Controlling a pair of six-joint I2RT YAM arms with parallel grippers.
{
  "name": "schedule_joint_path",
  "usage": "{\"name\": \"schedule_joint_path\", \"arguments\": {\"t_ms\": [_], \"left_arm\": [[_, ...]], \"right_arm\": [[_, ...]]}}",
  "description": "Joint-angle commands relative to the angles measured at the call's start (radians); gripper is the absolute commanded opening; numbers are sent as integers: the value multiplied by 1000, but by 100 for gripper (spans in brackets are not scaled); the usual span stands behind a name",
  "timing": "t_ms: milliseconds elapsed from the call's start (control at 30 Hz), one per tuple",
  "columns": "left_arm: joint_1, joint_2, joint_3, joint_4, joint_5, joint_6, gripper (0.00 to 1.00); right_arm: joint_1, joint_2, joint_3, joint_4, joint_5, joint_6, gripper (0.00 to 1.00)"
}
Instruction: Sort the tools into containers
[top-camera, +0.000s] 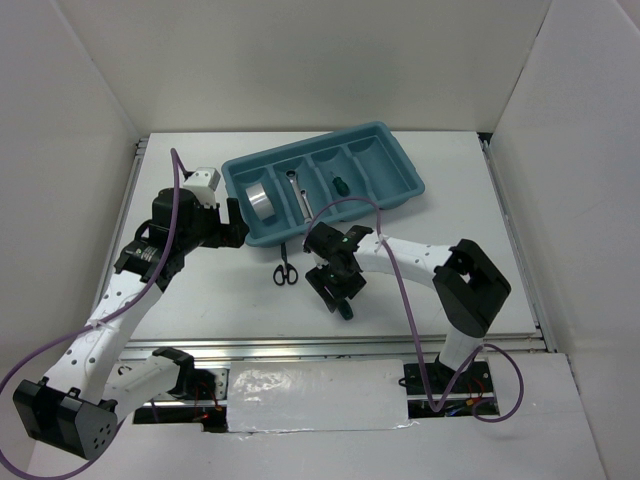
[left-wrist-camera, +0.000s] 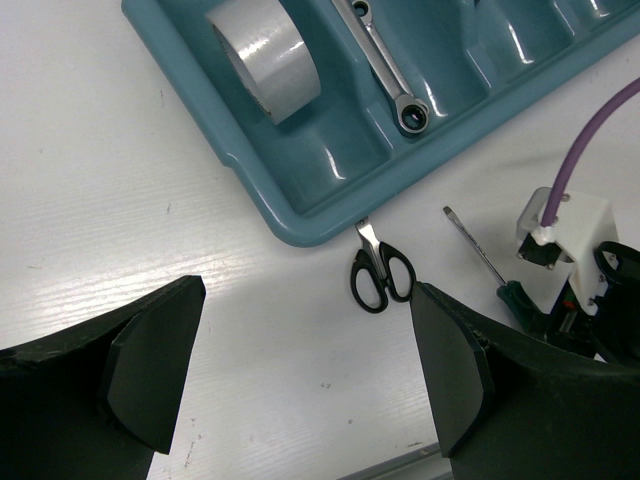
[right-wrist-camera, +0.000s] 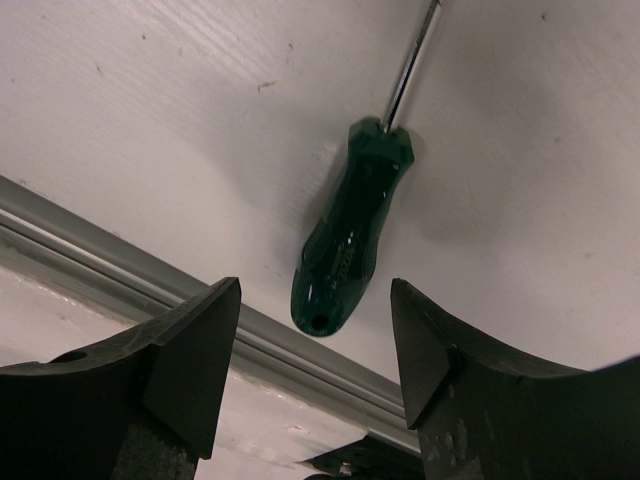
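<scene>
**A:** Nearest us, the long screwdriver (right-wrist-camera: 350, 235) lies flat on the table (right-wrist-camera: 150, 80), just inside the front rail (right-wrist-camera: 100, 240). Our right gripper (top-camera: 338, 295) hangs over it, jaws apart on either side of the green handle, neither touching it.

**B:** So we're at the pick of that one. We'd say the next move is to sink lower and close across the handle — clear of the rail.

**A:** Further out lie the scissors (left-wrist-camera: 380, 278), blade tips right by the tray (left-wrist-camera: 300, 215). Our left gripper (left-wrist-camera: 305, 330) hovers above, spread wide, holding nothing.

**B:** Beyond, the tape roll (left-wrist-camera: 265, 55) fills the leftmost compartment, two wrenches (left-wrist-camera: 385, 70) the next and the stubby screwdriver (top-camera: 340, 183) the third — we'd put the long one beside it.
</scene>
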Motion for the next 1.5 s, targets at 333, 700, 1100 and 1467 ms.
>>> {"name": "schedule_joint_path", "arguments": {"t_ms": [333, 700, 1100, 1467], "left_arm": [[-1, -22, -4, 38, -8, 13, 97], [0, -30, 8, 56, -2, 36, 98], [0, -22, 3, 87, 33, 56, 98], [-12, -31, -55, 133, 33, 53, 95]], "right_arm": [[-29, 120, 79, 42, -55, 15, 38], [224, -260, -103, 89, -78, -244, 0], [-105, -207, 332, 137, -8, -371, 0], [-454, 419, 1062, 0, -91, -267, 0]]}}
